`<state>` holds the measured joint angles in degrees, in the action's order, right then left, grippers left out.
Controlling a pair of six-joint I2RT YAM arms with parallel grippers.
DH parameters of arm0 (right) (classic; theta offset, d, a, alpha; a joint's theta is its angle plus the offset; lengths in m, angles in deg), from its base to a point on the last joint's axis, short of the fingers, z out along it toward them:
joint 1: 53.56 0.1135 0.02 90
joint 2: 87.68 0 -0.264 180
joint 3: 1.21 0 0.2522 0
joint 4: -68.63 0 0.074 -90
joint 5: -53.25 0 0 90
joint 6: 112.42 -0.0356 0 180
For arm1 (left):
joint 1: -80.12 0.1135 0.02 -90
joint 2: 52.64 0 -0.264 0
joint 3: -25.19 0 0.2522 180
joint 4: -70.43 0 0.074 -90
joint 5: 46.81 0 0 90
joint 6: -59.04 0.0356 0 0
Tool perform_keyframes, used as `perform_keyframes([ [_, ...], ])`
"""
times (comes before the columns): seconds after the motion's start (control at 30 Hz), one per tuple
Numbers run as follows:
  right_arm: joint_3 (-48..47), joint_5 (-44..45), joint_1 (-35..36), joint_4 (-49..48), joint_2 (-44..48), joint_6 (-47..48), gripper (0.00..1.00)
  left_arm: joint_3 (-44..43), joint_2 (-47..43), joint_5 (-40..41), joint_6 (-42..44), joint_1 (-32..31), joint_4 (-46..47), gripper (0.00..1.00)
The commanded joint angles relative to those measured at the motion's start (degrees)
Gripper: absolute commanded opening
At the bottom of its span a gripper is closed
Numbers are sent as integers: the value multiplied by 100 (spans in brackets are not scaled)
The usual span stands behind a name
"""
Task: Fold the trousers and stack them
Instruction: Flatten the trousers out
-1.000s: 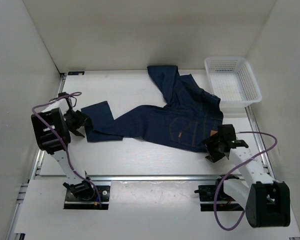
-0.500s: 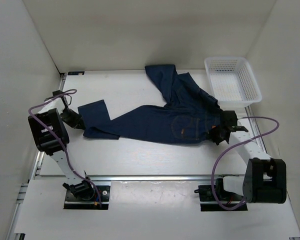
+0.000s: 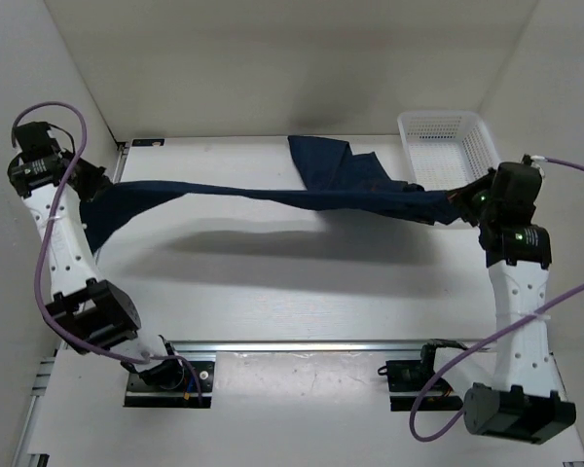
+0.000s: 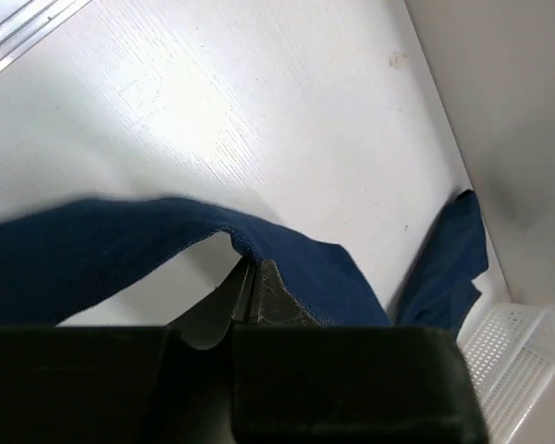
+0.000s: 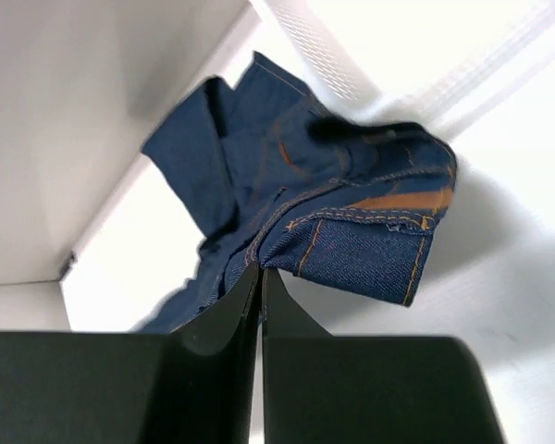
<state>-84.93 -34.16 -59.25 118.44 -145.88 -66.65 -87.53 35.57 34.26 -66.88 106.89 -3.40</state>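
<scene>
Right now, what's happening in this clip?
Both arms hold the trousers stretched between them above the table. The left end effector is shut on the end of one leg at the left side. The right end effector is shut on the waist end, beside the white basket. The other leg trails toward the back of the table. No fold has been made yet.
</scene>
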Motion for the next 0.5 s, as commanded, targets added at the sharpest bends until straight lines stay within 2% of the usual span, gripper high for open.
perform_keyframes([
  [0.0,296,444,-116,901,534,232,1,446,-144,128,6,171,-216,10],
  [0.07,674,628,-116,1131,904,135,1,1104,-259,128,6,303,-154,10],
  [0.17,1351,1023,-116,1982,1696,-208,1,1973,-532,128,172,496,-40,10],
  [0.23,1703,1427,-55,2721,2135,-410,30,2309,-734,40,313,496,13,23],
  [0.27,1809,1428,-55,2845,2293,-411,53,2485,-804,40,375,496,13,31],
  [0.3,1792,1202,15,2768,2669,-524,97,2330,-970,188,375,496,-48,87],
  [0.33,1714,1200,16,2715,2673,-525,98,2241,-1059,190,375,496,-48,92],
  [0.43,1301,1138,16,2478,2227,-360,98,1829,-1279,137,375,156,-48,95],
  [0.47,1213,956,16,2111,2085,-211,96,1766,-1419,67,375,58,21,95],
])
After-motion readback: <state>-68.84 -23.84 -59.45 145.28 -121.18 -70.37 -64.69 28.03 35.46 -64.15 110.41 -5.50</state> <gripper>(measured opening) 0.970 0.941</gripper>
